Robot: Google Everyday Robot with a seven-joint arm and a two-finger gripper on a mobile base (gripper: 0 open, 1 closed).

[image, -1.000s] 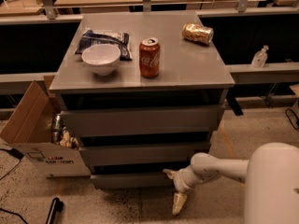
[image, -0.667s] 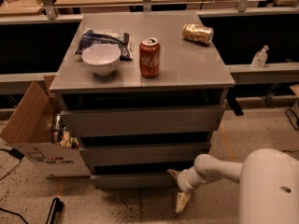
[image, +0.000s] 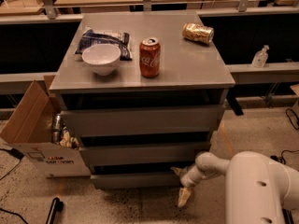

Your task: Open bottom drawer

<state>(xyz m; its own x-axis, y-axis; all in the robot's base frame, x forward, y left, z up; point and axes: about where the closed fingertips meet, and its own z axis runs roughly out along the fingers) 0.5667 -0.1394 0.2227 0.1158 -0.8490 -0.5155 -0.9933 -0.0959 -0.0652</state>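
Observation:
The bottom drawer (image: 135, 179) is the lowest, slimmest grey front of the grey cabinet (image: 140, 120), just above the floor. Its front stands slightly forward of the cabinet, with a dark gap above it. My gripper (image: 180, 185) is at the drawer's right end, low near the floor. It is open, with one tan finger (image: 177, 171) at the drawer's top right corner and the other (image: 183, 197) pointing down at the floor. My white arm (image: 210, 164) reaches in from the right.
A white bowl (image: 101, 58), a blue bag (image: 103, 38), a red cola can (image: 149, 57) and a gold can lying on its side (image: 198, 32) sit on the cabinet top. An open cardboard box (image: 42, 143) stands at the left. A black object (image: 53, 210) lies on the floor.
My gripper has shifted slightly to the right and stays at the bottom drawer's right end, while the thick part of my arm has moved left. The drawer has not visibly moved.

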